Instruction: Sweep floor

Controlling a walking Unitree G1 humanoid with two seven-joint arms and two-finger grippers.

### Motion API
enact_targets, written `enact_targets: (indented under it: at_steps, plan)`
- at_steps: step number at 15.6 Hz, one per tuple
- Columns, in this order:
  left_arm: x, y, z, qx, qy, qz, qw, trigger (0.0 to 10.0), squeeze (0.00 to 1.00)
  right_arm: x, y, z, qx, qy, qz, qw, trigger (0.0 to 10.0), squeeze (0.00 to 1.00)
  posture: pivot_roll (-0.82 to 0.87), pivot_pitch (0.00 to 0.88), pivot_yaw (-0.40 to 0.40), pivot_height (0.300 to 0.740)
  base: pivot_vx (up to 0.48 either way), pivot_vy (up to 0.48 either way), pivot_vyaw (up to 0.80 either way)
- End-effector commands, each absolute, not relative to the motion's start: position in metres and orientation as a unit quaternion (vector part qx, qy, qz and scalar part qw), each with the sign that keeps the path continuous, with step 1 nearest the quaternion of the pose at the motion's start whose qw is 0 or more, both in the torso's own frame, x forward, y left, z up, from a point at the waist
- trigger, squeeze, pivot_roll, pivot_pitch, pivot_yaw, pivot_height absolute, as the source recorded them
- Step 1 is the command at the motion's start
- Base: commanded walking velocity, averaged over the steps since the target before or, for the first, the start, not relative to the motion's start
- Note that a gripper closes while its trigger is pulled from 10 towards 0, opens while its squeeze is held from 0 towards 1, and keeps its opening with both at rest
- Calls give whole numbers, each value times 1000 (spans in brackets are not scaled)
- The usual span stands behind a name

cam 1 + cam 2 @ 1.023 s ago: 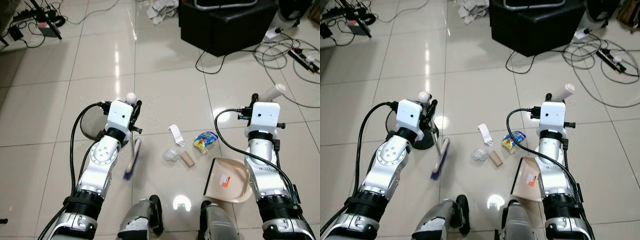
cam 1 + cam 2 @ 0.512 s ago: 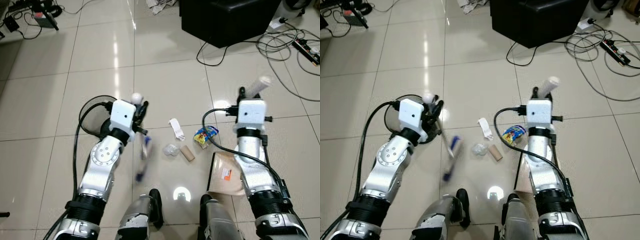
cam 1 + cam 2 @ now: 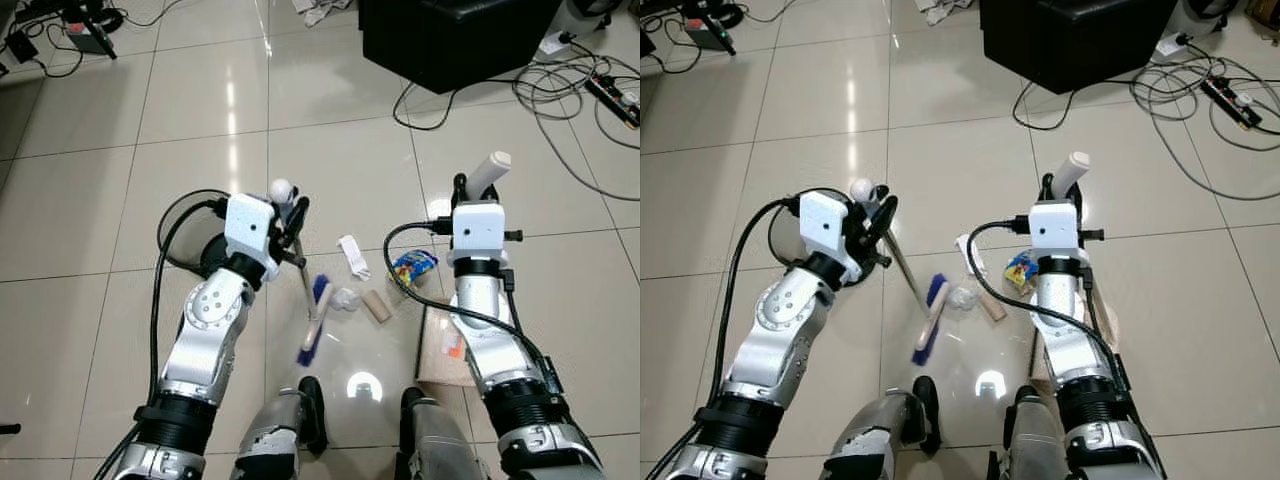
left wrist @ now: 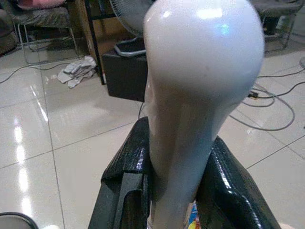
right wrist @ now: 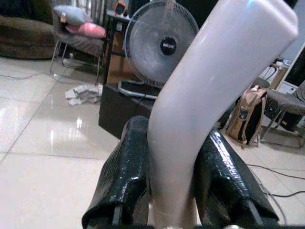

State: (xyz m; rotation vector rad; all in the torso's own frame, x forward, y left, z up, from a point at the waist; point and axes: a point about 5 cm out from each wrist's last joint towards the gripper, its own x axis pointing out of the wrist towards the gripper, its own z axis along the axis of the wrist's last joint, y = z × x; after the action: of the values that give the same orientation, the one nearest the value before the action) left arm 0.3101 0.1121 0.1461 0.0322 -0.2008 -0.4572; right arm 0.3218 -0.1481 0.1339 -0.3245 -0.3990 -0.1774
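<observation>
Brush: brush [image 3: 312, 325] slants down to the tiled floor [image 3: 90, 200], blue bristles just beside the litter.
Left pincer: left pincer [image 3: 290, 215] clamped on the brush's white handle.
Right pincer: right pincer [image 3: 462, 190] clamped on the dustpan's pale handle [image 3: 487, 172].
Dustpan: dustpan [image 3: 445, 345] sits right of the litter.
Litter: white scrap [image 3: 352, 257], snack wrapper [image 3: 411, 266], cardboard tube [image 3: 376, 308].

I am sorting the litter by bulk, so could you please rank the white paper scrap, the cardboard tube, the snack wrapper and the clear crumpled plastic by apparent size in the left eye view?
1. Snack wrapper.
2. White paper scrap.
3. Cardboard tube.
4. Clear crumpled plastic, partly hidden by the brush, so unsure against the tube.
</observation>
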Motion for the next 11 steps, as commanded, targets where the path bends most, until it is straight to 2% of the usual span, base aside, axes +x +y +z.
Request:
enact_targets:
  at_steps: [1, 8, 11]
  plan:
    - [307, 112, 141, -3, -84, -234, 969, 10000, 0, 318, -129, 134, -131, -213, -62, 966, 10000, 0, 139, 338, 179, 740, 0, 0, 0]
    - [312, 119, 145, 2, -85, -228, 970, 10000, 0, 316, -129, 136, -129, -223, -62, 964, 10000, 0, 137, 333, 176, 740, 0, 0, 0]
    - [309, 112, 150, -58, -79, -249, 963, 10000, 0, 316, -123, 134, -101, -221, -55, 968, 10000, 0, 137, 328, 178, 740, 0, 0, 0]
